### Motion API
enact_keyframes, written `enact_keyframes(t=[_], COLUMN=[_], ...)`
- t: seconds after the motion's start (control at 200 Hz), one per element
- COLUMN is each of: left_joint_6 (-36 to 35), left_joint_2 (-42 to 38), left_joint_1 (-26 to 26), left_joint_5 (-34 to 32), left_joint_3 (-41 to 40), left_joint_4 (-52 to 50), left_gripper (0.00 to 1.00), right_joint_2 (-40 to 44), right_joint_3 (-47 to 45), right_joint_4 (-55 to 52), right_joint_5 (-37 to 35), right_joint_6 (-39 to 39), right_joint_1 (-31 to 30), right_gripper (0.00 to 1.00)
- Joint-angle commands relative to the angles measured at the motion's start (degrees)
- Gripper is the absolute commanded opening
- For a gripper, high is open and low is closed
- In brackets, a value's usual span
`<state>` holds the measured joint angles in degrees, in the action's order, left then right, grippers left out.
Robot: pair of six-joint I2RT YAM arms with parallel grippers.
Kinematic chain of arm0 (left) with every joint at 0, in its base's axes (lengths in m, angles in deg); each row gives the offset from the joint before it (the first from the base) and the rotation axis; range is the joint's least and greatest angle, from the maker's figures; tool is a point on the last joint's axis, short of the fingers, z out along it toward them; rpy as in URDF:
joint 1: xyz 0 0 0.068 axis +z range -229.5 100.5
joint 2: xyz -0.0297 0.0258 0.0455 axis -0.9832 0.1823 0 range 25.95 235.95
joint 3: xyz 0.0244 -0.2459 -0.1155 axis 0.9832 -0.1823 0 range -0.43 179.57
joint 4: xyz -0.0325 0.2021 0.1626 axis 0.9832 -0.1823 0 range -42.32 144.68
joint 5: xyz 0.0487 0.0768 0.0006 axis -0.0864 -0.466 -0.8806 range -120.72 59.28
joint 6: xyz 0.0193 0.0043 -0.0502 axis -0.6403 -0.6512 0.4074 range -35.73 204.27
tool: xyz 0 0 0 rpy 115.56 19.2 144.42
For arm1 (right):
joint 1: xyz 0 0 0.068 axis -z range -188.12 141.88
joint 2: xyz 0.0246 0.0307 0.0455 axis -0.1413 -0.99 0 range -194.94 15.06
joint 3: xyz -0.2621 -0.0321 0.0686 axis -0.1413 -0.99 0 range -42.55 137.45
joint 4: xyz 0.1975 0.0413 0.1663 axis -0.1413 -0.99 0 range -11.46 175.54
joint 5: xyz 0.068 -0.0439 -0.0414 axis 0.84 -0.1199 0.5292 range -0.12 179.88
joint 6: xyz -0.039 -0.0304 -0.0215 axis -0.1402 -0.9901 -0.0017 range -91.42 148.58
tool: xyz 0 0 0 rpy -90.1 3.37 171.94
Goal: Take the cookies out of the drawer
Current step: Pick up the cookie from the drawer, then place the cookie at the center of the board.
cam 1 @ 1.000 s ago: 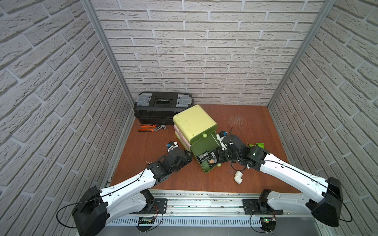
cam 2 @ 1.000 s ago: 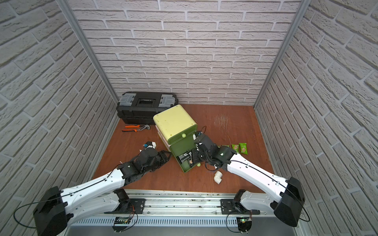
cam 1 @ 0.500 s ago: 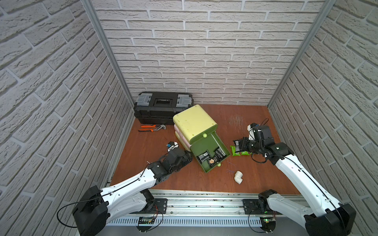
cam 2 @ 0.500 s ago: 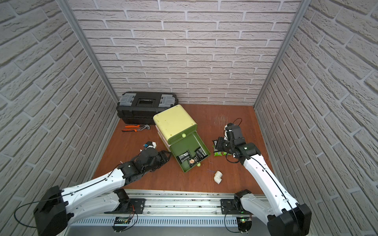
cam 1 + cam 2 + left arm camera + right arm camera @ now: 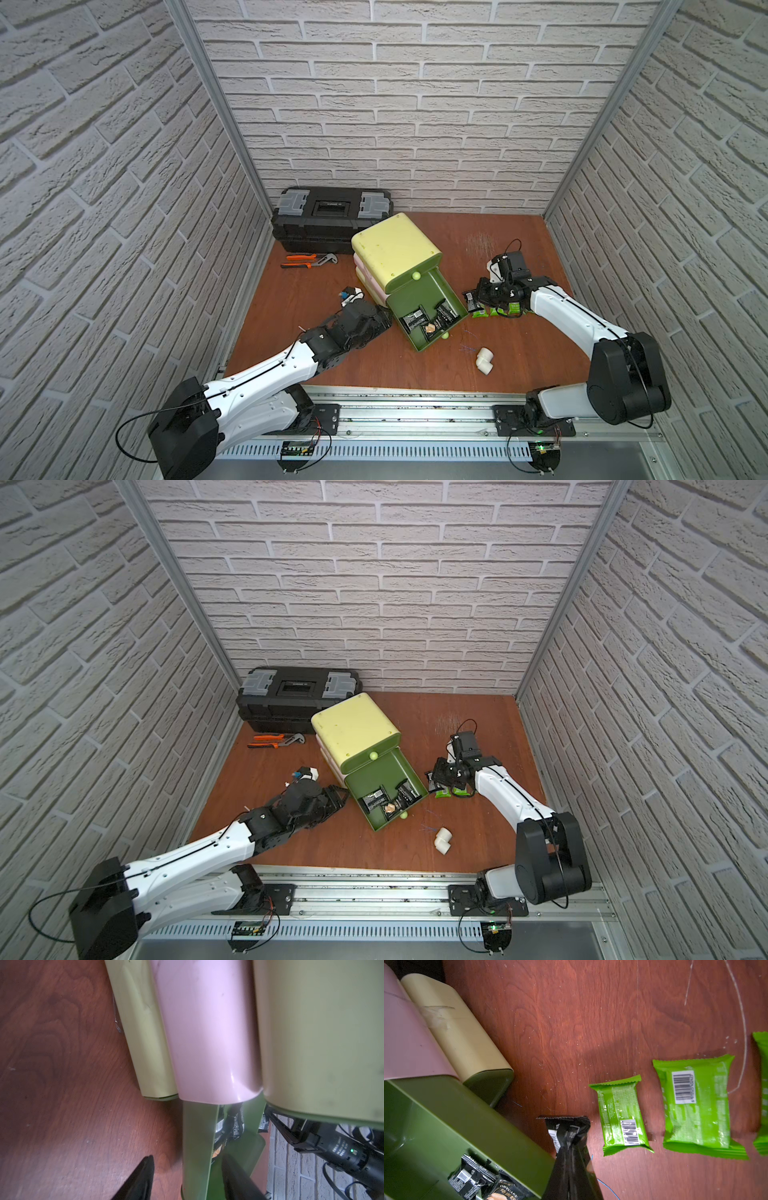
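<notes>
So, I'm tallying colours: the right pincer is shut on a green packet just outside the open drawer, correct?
Not quite. The right pincer is shut on a black packet, not green, just outside the open drawer; the right wrist view shows it.

my gripper (image 5: 188, 1157): jaws apart, astride green drawer (image 5: 197, 1136) side wall | black cookies (image 5: 233, 1126) inside drawer | pink tier (image 5: 207, 1032) adjoining | brown worktop (image 5: 62, 1084) underneath

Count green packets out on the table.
3, in a row beside the open drawer: near green packet, middle green packet, far green packet. Right arm may hide others.
</notes>
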<state>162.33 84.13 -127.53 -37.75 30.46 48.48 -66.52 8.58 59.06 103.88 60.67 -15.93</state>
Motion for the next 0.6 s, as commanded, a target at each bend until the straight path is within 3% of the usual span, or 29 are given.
enact_keyframes(t=[0.0, 0.35, 0.595], left_joint_6=[-0.85, -0.89, -0.89], left_joint_2=[0.1, 0.28, 1.32], left_joint_1=[0.37, 0.62, 0.75], left_joint_5=[0.21, 0.55, 1.34], left_joint_3=[1.54, 1.34, 1.27], left_joint_4=[-0.3, 0.21, 1.64], left_gripper=[0.58, 0.58, 0.58], right_joint_2=[-0.18, 8.59, 16.11], right_joint_3=[-0.18, -4.43, -14.13], right_joint_4=[4.25, -4.36, -4.59], right_joint_5=[0.87, 0.18, 2.05], right_joint_6=[-1.23, -4.85, -0.88], right_joint_1=[0.51, 4.47, 4.3], right_gripper=[0.02, 0.02, 0.02])
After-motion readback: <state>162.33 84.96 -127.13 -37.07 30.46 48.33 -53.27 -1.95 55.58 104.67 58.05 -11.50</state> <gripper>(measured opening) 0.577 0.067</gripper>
